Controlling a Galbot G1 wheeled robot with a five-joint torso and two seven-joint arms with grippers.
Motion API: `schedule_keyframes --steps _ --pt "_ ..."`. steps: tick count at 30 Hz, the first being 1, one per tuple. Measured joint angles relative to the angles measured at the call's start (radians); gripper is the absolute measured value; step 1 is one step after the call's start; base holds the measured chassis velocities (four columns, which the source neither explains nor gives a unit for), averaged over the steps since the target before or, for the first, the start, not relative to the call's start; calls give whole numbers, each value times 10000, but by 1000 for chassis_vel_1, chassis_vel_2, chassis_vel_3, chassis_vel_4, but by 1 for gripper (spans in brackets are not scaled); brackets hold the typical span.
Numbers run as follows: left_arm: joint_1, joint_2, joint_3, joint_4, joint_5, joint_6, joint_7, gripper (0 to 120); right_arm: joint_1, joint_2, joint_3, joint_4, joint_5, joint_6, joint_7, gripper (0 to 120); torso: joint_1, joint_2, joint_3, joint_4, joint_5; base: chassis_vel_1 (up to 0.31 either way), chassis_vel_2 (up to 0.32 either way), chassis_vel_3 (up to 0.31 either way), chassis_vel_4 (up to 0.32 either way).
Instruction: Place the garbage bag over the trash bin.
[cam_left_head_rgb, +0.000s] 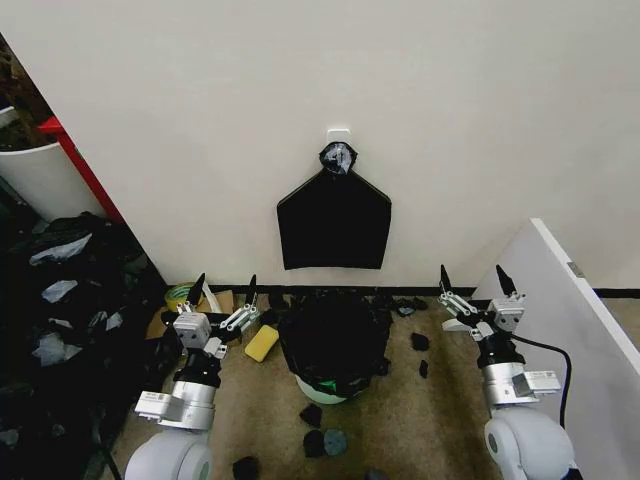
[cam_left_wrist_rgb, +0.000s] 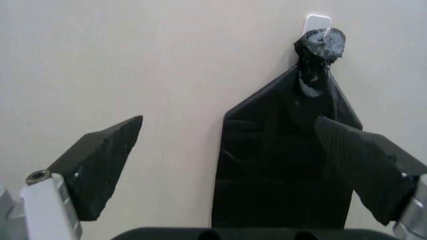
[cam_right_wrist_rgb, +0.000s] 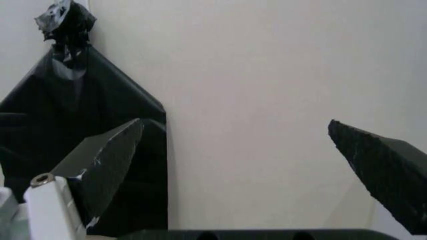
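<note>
The garbage bag (cam_left_head_rgb: 335, 335), glossy and wrinkled black, lies over the top of the trash bin; only the bin's pale lower part (cam_left_head_rgb: 318, 392) shows beneath it, on the floor against the wall. My left gripper (cam_left_head_rgb: 223, 292) hangs open to the left of the bin, fingers pointing up toward the wall. My right gripper (cam_left_head_rgb: 470, 283) hangs open to the right of the bin, also empty. In the left wrist view the left gripper (cam_left_wrist_rgb: 233, 170) frames the wall, and in the right wrist view the right gripper (cam_right_wrist_rgb: 243, 175) does the same.
A flat black house-shaped bundle (cam_left_head_rgb: 334, 222) hangs from a wall hook above the bin. A yellow sponge (cam_left_head_rgb: 262, 343), a tape roll (cam_left_head_rgb: 180, 295) and black scraps (cam_left_head_rgb: 312, 415) lie on the floor. A pile of dark bags (cam_left_head_rgb: 60, 300) stands left, a white panel (cam_left_head_rgb: 580, 320) right.
</note>
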Motion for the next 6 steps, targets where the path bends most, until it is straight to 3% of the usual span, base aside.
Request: schedule_keyframes --steps 6 --pt "-2 -90 2 46 119 -1 -1 100 55 -45 -5 -76 -8 31 -57 100 0 0 0 0 0 0 0 0 0"
